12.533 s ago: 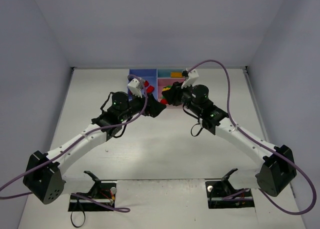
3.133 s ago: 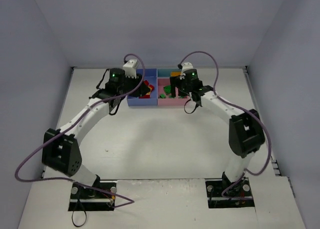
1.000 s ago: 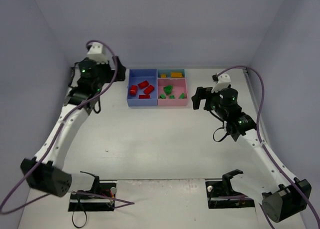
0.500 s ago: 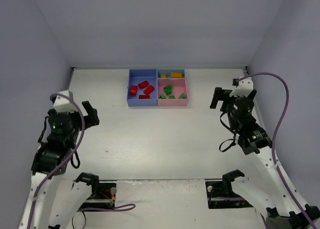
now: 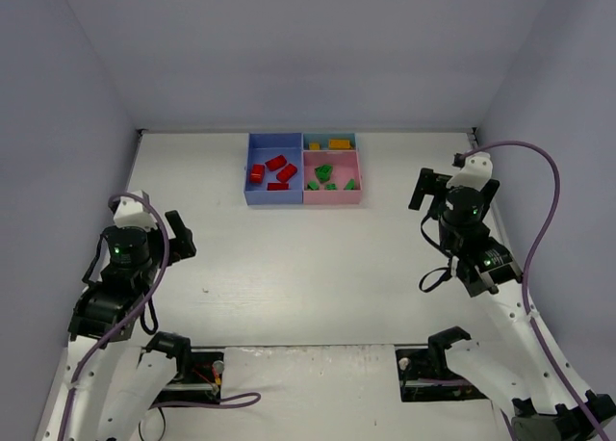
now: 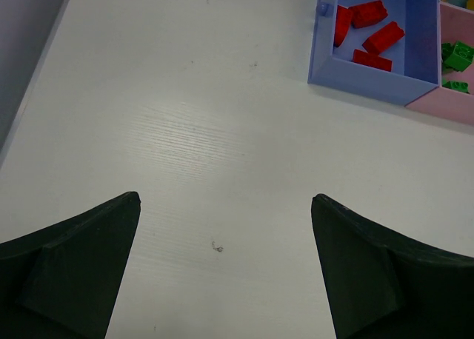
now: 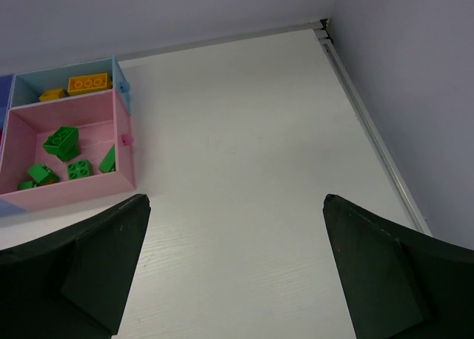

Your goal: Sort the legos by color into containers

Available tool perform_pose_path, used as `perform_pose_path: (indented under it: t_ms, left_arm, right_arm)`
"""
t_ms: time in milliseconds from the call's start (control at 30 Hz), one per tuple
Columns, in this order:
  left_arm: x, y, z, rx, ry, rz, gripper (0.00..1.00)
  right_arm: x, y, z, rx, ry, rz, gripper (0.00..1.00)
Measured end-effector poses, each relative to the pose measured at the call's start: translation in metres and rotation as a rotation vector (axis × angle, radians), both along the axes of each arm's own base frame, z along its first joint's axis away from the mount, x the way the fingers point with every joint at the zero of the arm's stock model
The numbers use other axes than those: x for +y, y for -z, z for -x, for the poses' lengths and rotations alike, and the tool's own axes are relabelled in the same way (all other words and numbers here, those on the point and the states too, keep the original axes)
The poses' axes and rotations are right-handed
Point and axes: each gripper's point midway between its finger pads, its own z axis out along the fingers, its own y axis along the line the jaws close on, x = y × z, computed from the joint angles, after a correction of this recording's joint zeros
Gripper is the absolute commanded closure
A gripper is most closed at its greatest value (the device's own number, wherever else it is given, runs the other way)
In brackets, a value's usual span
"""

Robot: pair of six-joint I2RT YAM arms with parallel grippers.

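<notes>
- The left end effector (image 6: 226, 206) hangs above the white surface (image 5: 308, 258) at the near left side. Its two dark fingers stand wide apart and there is nothing between them.
- The right end effector (image 7: 235, 202) hangs over the surface at the right side, well apart from the trays. Its fingers are also spread wide and grip nothing.
- The three trays stand joined together at the far middle of the surface, near the back wall.
- The blue square tray (image 6: 363, 87) is the left one of the cluster. Four red legos (image 6: 384, 37) lie inside it, close to one another.
- The pink tray (image 7: 67, 195) is joined to the right side of the blue one. Several green legos (image 7: 63, 141) lie inside it: one taller piece and some small ones.
- The narrow teal tray (image 7: 122, 87) sits behind the pink one. A yellow-orange brick (image 7: 88, 82) with a row of studs lies in it, and a smaller yellow piece (image 7: 52, 95) lies just beside that brick.
</notes>
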Motion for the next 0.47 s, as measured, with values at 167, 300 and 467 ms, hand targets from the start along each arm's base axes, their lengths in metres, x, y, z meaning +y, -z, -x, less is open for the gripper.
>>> perform_pose_path:
  t_ms: [167, 300, 467]
  left_arm:
    - [-0.001, 0.0001, -0.0002, 0.0, 0.003, 0.004, 0.08]
    - [-0.003, 0.0017, -0.0011, 0.009, 0.012, 0.008, 0.08]
    - [-0.0035, 0.004, -0.0025, 0.02, 0.014, 0.005, 0.08]
  right_arm:
    - [-0.0002, -0.0017, 0.0012, -0.007, 0.001, -0.006, 0.0]
    - [0.0004, -0.0021, 0.0014, -0.009, -0.001, -0.013, 0.0]
    - [0.0023, 0.0035, -0.0023, 0.011, -0.002, -0.01, 0.0]
